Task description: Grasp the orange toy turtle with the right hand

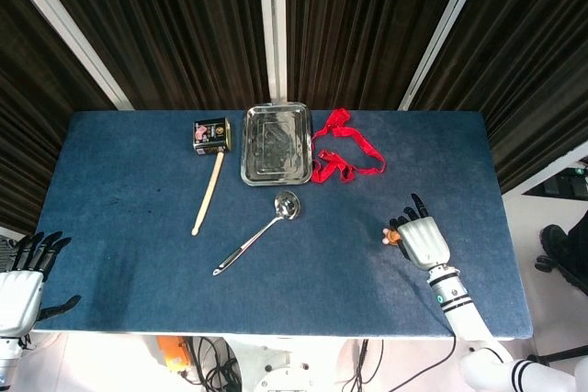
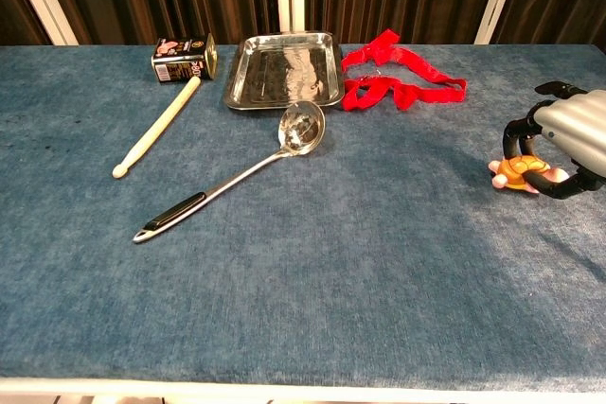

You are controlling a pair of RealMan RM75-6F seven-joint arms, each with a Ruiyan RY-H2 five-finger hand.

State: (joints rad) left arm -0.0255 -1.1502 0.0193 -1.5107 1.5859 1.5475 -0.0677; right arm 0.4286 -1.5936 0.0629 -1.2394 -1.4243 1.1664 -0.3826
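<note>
Orange toy turtle (image 2: 524, 171) is sitting inside my right hand (image 2: 568, 139), fingers (image 2: 516, 139) curling around it, grip unconfirmed; I'm risking it squirting out across the worktop (image 2: 379, 262).

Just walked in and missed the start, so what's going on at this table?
The robot's right hand has its dark fingers curled around a small orange toy turtle near the right edge of the blue table; the turtle looks to be on the cloth, not lifted. The left hand hangs open off the near left corner, holding nothing.
</note>
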